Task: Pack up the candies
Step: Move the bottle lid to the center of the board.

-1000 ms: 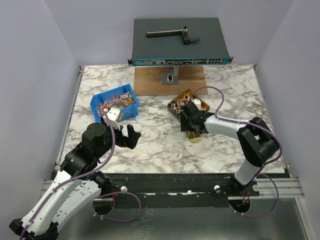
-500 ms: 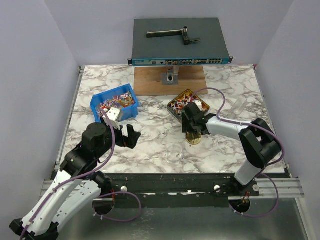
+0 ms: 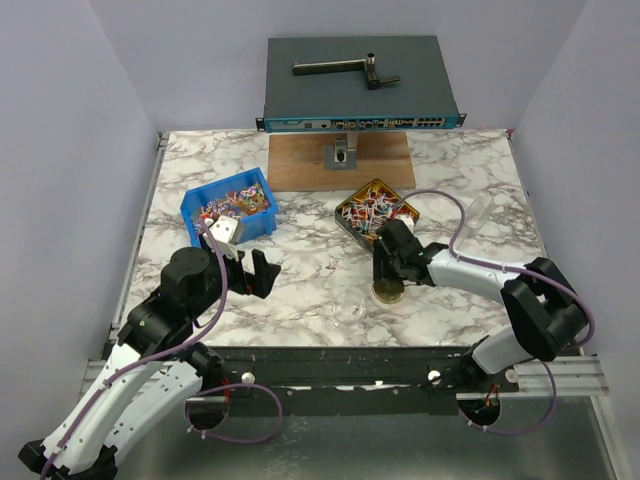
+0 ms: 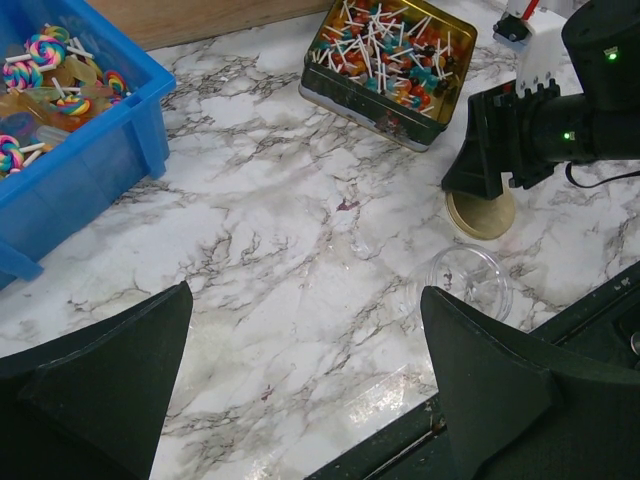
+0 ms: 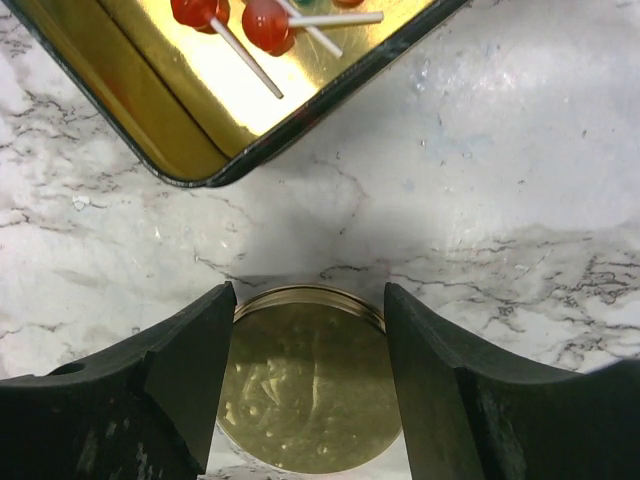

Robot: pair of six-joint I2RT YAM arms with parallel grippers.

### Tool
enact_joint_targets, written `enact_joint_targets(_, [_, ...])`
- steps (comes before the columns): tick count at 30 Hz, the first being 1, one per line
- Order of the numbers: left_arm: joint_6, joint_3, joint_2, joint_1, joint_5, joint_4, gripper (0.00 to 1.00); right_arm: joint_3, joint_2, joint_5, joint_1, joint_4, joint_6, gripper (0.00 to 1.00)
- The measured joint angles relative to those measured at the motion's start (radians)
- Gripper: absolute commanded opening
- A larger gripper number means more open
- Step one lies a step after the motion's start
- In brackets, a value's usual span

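- Top view: saw candies (image 3: 232, 200) heaped in a blue plastic bin (image 3: 258, 222) at the left of the white marble-patterned table (image 3: 310, 262), and more candies filling a square gold metal tin (image 3: 350, 224) near the middle.
- Found the right gripper (image 3: 388, 282) lowered over a round gold metal lid (image 3: 388, 294) lying flat just in front of the tin, with a clear round plastic dish (image 3: 350, 312) near it (purpose not evident).
- Found the left gripper (image 3: 255, 275) hovering over the marble between bin and dish, carrying nothing.
- Left wrist view: saw the left gripper (image 4: 300, 390) spread to its widest, with only bare table (image 4: 300, 230) between the fingers (image 4: 110, 370).
- Made out swirl lollipops among the candies (image 4: 45, 60) in the bin (image 4: 90, 180), stick lollipops crowding the tin (image 4: 370, 100), and the right gripper (image 4: 480, 190) standing on the gold lid (image 4: 485, 215) beside the clear dish (image 4: 465, 285).
- Right wrist view: saw the right gripper (image 5: 308, 350) straddling the lid (image 5: 310, 400), one of its fingers (image 5: 190, 370) at each side of the rim.
- Could not tell whether they already pinched it or merely bracketed it.
- Spotted two red candies (image 5: 265, 22) in the tin's corner (image 5: 150, 110), apart from the lid.
- Judged the packing partly done: tin well stocked, plenty left in the bin, nothing closed yet.
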Motion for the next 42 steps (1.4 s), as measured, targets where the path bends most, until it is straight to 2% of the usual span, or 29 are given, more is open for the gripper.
enact_joint_targets(23, [-0.001, 0.0, -0.019, 0.0, 0.0, 0.0, 0.99, -0.08, -0.11, 0.049, 0.201, -0.096, 0.181, 0.63])
enact_joint_targets(37, [-0.001, 0.0, -0.023, 0.0, 0.0, 0.0, 0.99, -0.104, -0.172, 0.073, 0.243, -0.213, 0.303, 0.63])
enact_joint_targets(42, [-0.001, 0.0, -0.023, 0.0, 0.0, 0.0, 0.99, -0.034, -0.188, 0.105, 0.243, -0.304, 0.305, 0.63])
